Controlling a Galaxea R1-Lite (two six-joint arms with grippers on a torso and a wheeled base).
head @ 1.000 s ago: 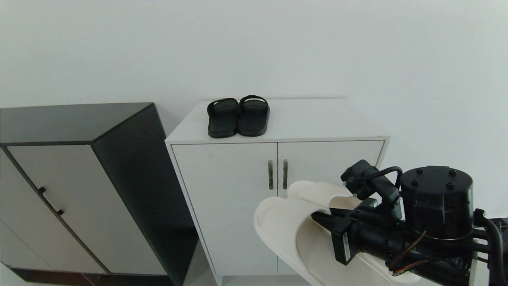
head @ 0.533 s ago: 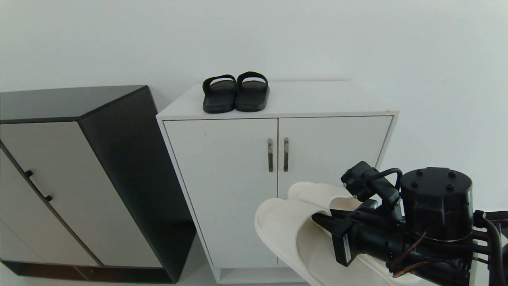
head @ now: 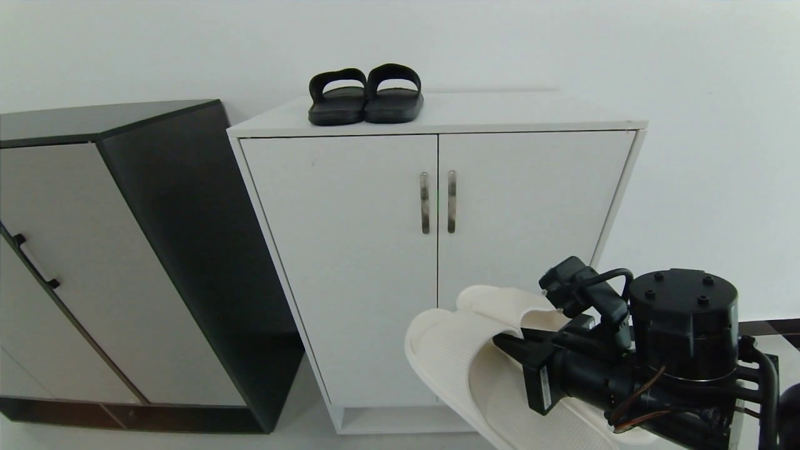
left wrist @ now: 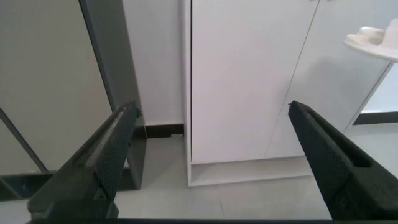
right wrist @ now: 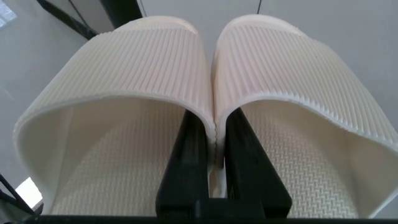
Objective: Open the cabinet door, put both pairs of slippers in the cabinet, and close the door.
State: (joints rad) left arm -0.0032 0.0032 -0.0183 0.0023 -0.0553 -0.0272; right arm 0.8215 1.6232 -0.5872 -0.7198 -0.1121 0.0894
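White slippers [head: 450, 359], clamped in right gripper [head: 501, 344], hang near shut cabinet doors [head: 350, 250].

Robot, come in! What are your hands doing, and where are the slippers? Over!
Right gripper shut on white slippers. Left gripper open, empty. Black slippers on top of white cabinet. Doors shut, blocking the way in.
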